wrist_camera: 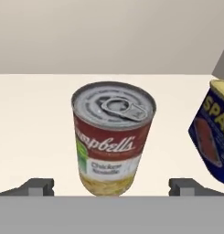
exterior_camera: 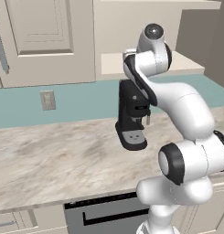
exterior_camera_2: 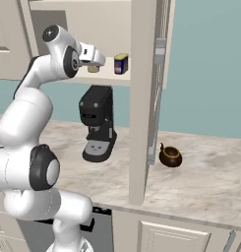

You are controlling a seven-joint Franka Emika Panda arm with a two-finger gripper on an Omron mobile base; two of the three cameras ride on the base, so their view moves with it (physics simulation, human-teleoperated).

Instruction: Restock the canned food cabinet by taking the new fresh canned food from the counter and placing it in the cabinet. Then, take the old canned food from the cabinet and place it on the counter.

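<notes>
The old canned food (wrist_camera: pixel 112 137), red and white with a yellowish lower band and a pull-tab lid, stands upright on the cream shelf of the cabinet (wrist_camera: pixel 35 119). My gripper (wrist_camera: pixel 112 188) is open, one fingertip on each side of the can's base and apart from it. The new fresh canned food (wrist_camera: pixel 211 137), dark blue with a yellow top, stands on the same shelf just right of it. From the right base view, my gripper (exterior_camera_2: pixel 94 65) reaches into the cabinet (exterior_camera_2: pixel 112 77) left of the blue can (exterior_camera_2: pixel 121 64), and it hides most of the old can (exterior_camera_2: pixel 94 69).
A black coffee machine (exterior_camera_2: pixel 97 128) stands on the counter (exterior_camera_2: pixel 205 177) directly below the shelf. A small brown pot (exterior_camera_2: pixel 170 156) sits right of the cabinet's side panel (exterior_camera_2: pixel 141 98). A panelled cabinet door (exterior_camera: pixel 45 41) and a wall outlet (exterior_camera: pixel 48 99) are to the left.
</notes>
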